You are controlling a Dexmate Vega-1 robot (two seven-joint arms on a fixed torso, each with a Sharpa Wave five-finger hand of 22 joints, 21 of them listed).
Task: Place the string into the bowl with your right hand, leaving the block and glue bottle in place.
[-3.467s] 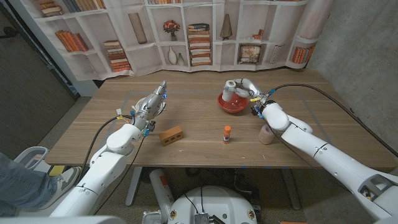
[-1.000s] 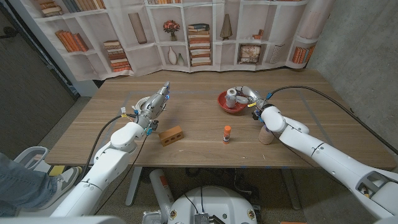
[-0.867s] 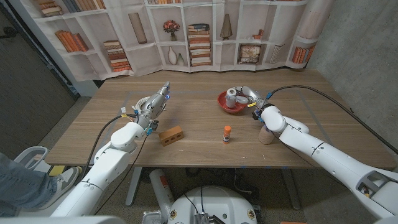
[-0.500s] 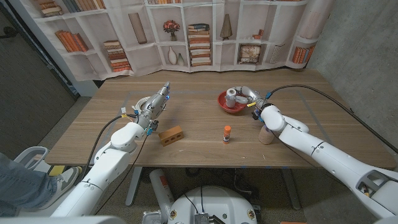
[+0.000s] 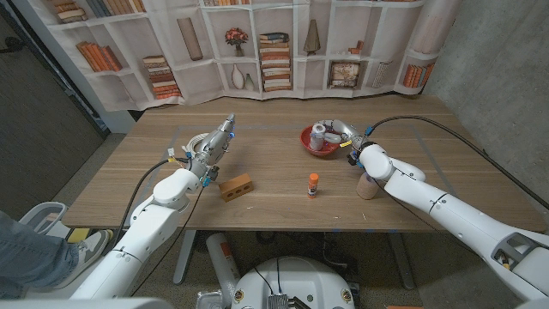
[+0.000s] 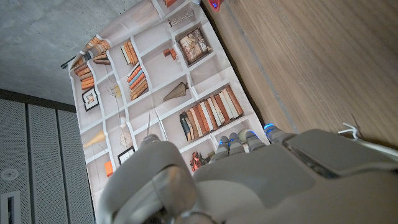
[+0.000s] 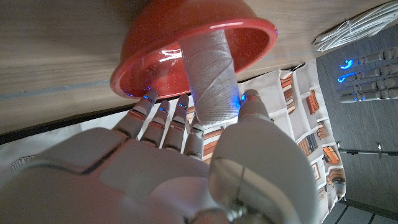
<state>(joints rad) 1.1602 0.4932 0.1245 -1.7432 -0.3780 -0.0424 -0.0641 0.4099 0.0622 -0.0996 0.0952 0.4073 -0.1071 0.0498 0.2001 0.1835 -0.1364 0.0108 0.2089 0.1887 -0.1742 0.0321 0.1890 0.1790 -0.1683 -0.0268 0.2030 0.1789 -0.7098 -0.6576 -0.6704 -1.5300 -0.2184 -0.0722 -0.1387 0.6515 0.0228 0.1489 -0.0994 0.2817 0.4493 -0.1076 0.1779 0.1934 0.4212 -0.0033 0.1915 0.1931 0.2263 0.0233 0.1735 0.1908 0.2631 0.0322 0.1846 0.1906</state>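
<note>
Right hand (image 5: pixel 346 133) at the right rim of the red bowl (image 5: pixel 309 146), far-centre of the bench (image 5: pixel 274 193). The spool of string (image 5: pixel 319 133) stands upright inside the bowl. In the right wrist view the fingers (image 7: pixel 180 115) and thumb flank the string (image 7: pixel 211 81); they lie close on either side of it, but whether they actually press on it I cannot tell.

Left hand (image 5: pixel 213 142) on the left side of the bench, fingers extended and pointing toward the far side, nothing in its grasp. A white coiled cable (image 5: pixel 199 140) lies just beside it.

Brown block (image 5: pixel 236 185) sits near the front edge, left of centre. Glue bottle (image 5: pixel 313 183) with orange cap stands upright, near-centre, well apart from the block and nearer than the bowl. A tan roll (image 5: pixel 367 186) stands by the right forearm. Bookshelf-printed backdrop (image 5: pixel 257 51) behind the bench.
</note>
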